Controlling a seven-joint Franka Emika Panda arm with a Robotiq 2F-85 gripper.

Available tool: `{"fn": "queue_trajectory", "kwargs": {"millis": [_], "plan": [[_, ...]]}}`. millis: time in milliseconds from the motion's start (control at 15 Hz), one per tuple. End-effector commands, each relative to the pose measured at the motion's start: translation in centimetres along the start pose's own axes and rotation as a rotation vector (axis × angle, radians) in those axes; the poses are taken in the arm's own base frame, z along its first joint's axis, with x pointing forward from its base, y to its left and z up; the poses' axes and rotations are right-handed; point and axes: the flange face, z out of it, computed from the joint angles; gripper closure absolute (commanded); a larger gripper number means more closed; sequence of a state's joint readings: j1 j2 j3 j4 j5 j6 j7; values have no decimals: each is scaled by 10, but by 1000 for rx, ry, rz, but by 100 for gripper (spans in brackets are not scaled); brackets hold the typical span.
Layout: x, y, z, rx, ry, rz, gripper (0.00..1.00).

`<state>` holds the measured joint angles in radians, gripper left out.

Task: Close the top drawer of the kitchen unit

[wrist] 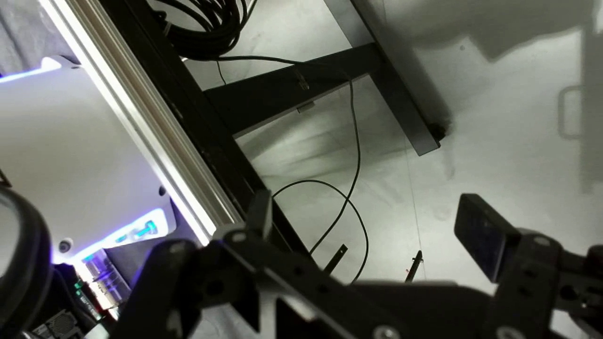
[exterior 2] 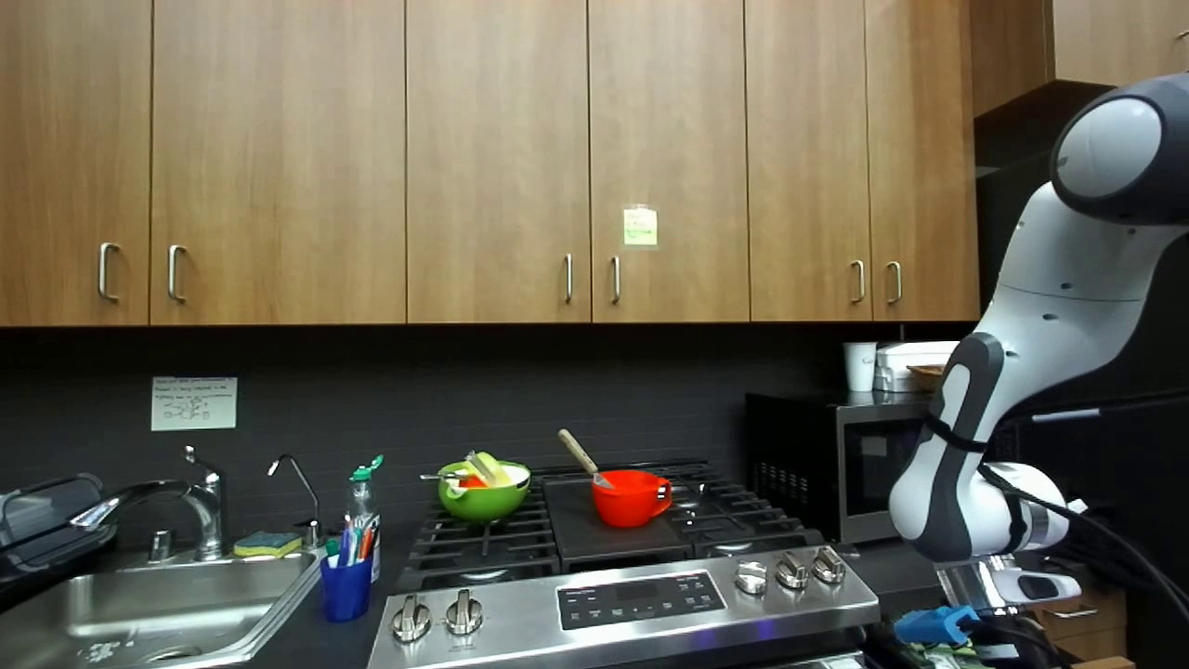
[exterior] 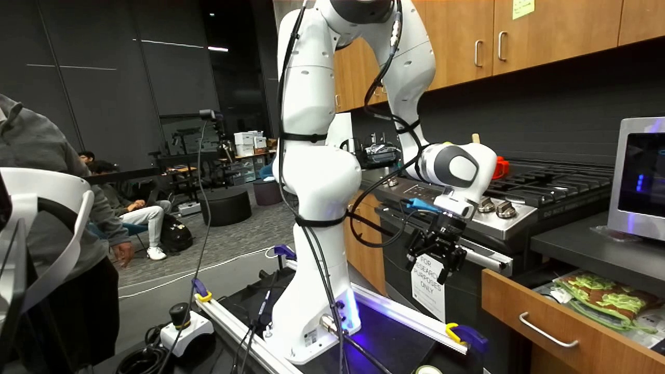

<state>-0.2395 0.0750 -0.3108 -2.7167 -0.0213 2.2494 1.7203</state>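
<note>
Top drawer (exterior: 566,324) points away from wall (exterior: 561,111), front's long axis parallel; claw (wrist: 370,226) spread wide.

Sheet (exterior: 428,297): "FOR RESEARCH PURPOSES ONLY"; stove (exterior: 522,215): "DO NOT"

Top drawer (exterior: 561,322) of the kitchen unit (exterior: 571,239), open. The shallow, medium-brown wooden front, fitted with a horizontal silver bar handle (exterior: 544,335), stands upright below and forward of the dark countertop's front edge, the interior exposed; in an exterior view its right end is cropped.
</note>
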Motion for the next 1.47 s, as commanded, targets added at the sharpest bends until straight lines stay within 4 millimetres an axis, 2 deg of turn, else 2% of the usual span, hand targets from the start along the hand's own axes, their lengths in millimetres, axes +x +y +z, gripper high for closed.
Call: {"fn": "queue_trajectory", "kwargs": {"millis": [0,400,667,1067,1400], "plan": [[19,-18,11,-53,-12,66,0],[44,-41,43,-138,-47,147,0],[48,-54,51,-145,-69,170,0],[33,-66,30,52,-175,101,0],[14,-61,18,232,-163,-48,0]]}}
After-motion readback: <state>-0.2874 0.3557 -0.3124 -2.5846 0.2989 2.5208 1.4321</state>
